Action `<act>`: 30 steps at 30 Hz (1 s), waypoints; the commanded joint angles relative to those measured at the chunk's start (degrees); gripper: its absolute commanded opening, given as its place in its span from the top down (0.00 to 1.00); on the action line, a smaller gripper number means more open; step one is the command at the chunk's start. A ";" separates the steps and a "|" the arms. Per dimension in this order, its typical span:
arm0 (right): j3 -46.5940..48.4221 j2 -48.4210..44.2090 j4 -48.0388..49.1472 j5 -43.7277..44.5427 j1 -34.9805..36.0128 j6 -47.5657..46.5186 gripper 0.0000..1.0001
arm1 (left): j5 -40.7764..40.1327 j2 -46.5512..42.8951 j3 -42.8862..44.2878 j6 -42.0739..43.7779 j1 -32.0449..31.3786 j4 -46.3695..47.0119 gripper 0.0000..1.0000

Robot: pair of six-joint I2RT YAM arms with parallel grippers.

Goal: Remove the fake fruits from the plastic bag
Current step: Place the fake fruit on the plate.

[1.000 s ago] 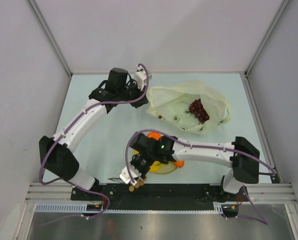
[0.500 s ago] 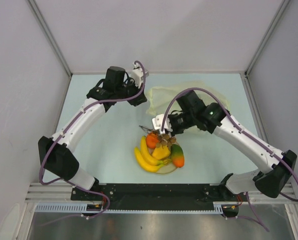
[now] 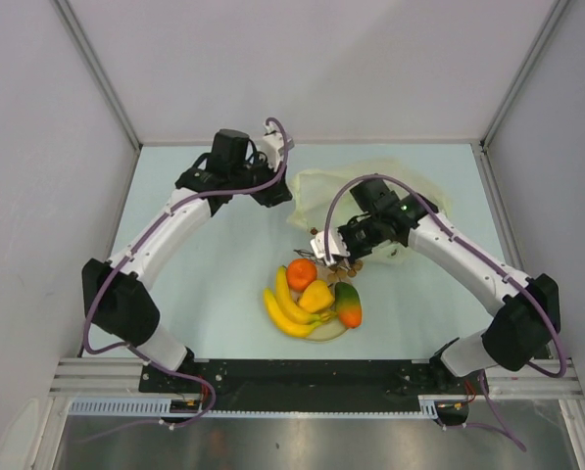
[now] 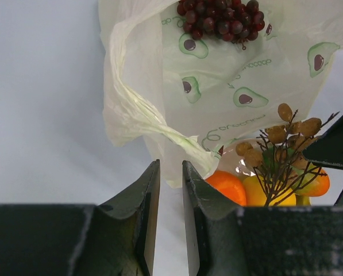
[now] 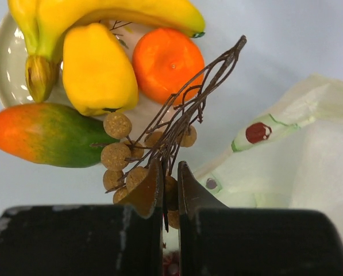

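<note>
RIGHT: gripper [image 3: 323, 251] clamped on sprig [image 5: 180, 115] stems, mid-frame, just above plate [image 5: 0, 57] | LEFT: gripper [image 4: 171, 178] a crack open, empty, beside bag [image 4: 137, 109] edge | IN BAG: grapes [image 4: 220, 17], top of left-wrist view | RISK: thin twigs slipping or snagging film; unpinned bag dragging along.

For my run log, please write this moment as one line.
right gripper: shut on brown berry twig | left gripper: open, empty, by translucent pale green plastic bag | dark purple grapes: in bag
</note>
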 commanded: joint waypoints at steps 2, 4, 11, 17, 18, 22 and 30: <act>-7.11 -3.83 1.11 0.27 1.47 -16.72 0.99 | 1.34 0.53 1.58 -1.05 0.34 1.39 0.73; -9.57 -4.27 2.24 0.37 2.09 -17.55 0.97 | 1.08 0.01 0.44 -0.96 0.34 1.65 0.73; -12.22 -3.57 6.64 -0.42 4.20 -16.41 0.97 | -0.59 -0.87 -0.79 0.36 0.34 1.04 0.73; -12.39 -4.62 10.42 -2.35 4.64 -14.21 0.98 | -0.77 -1.05 -1.14 0.62 0.34 0.95 0.73; -12.48 -4.62 11.39 -2.62 4.90 -13.86 0.97 | -0.77 -0.96 -1.41 0.71 0.34 1.21 0.73; -12.57 -3.39 11.57 -2.71 5.52 -11.66 0.95 | -0.77 -0.88 -1.76 0.45 0.25 1.48 0.73; -12.75 -2.69 13.94 -3.14 6.05 -5.61 0.73 | -0.85 -0.88 -2.02 0.62 -0.19 1.48 0.73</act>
